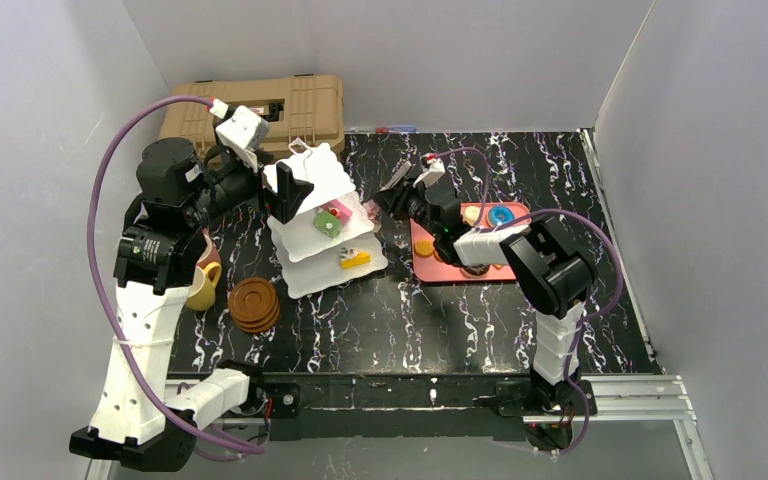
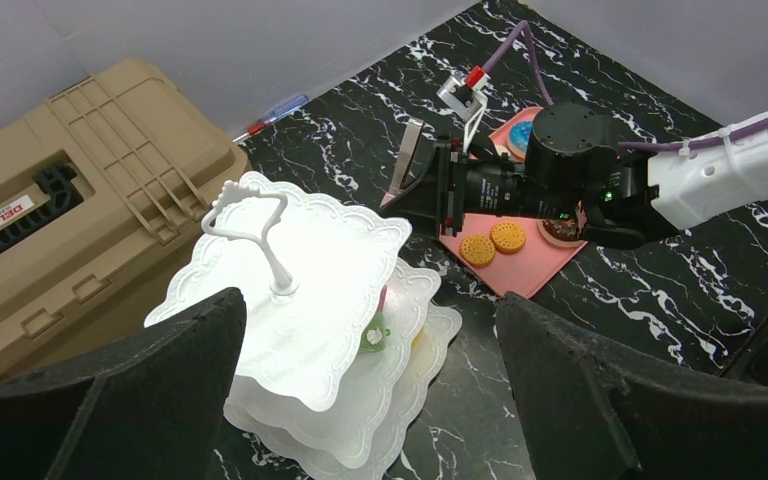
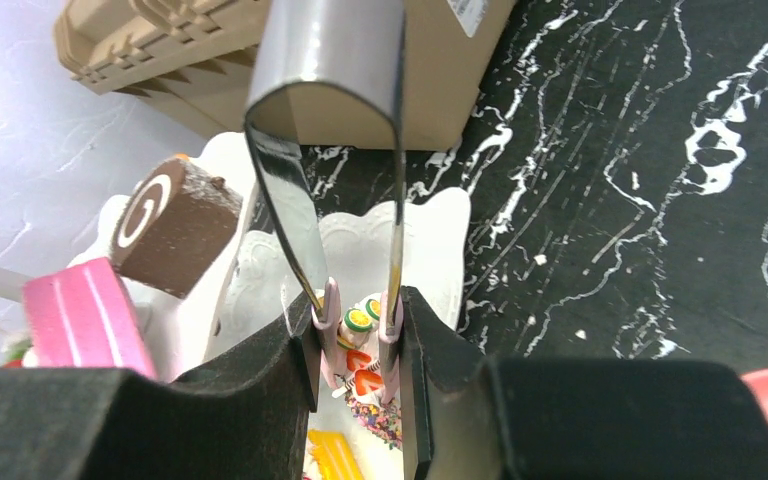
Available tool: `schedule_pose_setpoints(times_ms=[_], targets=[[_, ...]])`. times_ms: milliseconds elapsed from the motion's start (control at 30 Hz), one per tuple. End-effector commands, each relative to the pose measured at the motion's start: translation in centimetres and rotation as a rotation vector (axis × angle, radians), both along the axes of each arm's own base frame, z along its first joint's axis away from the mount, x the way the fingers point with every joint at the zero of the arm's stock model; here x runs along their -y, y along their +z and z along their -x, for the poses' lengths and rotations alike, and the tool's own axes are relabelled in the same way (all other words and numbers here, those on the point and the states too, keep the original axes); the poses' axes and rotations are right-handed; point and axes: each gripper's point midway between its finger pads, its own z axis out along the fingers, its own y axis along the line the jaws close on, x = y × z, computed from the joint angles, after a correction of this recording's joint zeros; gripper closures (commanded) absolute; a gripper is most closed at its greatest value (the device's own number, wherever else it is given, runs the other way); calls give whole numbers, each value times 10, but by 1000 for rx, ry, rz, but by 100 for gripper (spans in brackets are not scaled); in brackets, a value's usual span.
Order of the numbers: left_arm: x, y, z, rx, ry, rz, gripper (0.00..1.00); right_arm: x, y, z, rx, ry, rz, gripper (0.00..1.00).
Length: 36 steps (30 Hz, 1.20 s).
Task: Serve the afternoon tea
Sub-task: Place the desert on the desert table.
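Note:
The white three-tier stand [image 1: 312,178] stands left of centre, with pink and green pastries [image 1: 332,216] on its middle tier and a yellow one [image 1: 355,259] on the lowest. My left gripper [image 2: 370,305] is open above the stand [image 2: 310,270], a finger on each side of it. My right gripper [image 3: 360,320] is shut on metal tongs [image 3: 330,150]. The pink tong tips flank a fruit-topped pastry [image 3: 362,355] over a stand plate [image 3: 430,240]. I cannot tell whether it is lifted. A chocolate roll [image 3: 172,225] and a pink pastry [image 3: 82,318] sit on a plate to the left.
The pink-red tray [image 1: 438,270] right of the stand carries a blue doughnut [image 1: 501,214] and orange biscuits [image 2: 478,249]. Brown saucers [image 1: 254,304] are stacked beside a yellow cup [image 1: 203,290] at the front left. The tan case [image 1: 290,100] stands at the back left, a screwdriver [image 1: 395,129] by the wall.

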Motion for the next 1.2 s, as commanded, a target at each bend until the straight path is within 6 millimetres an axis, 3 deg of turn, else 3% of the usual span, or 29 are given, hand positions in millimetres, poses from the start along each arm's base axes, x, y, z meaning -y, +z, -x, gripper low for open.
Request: schedule_pose_setpoints(times_ms=[0, 333, 533, 833, 1167], targets=[[-2, 3, 4, 18, -2, 5, 7, -16, 50, -6, 97, 14, -123, 72], [-3, 5, 5, 26, 3, 0, 7, -42, 20, 4, 27, 51, -117, 67], [-4, 7, 6, 29, 3, 2, 7, -44, 8, 9, 16, 62, -72, 59], [-3, 10, 5, 32, -1, 8, 7, -38, 11, 6, 49, 21, 1, 38], [-2, 9, 5, 31, -2, 7, 7, -26, 34, 5, 84, 14, -36, 36]])
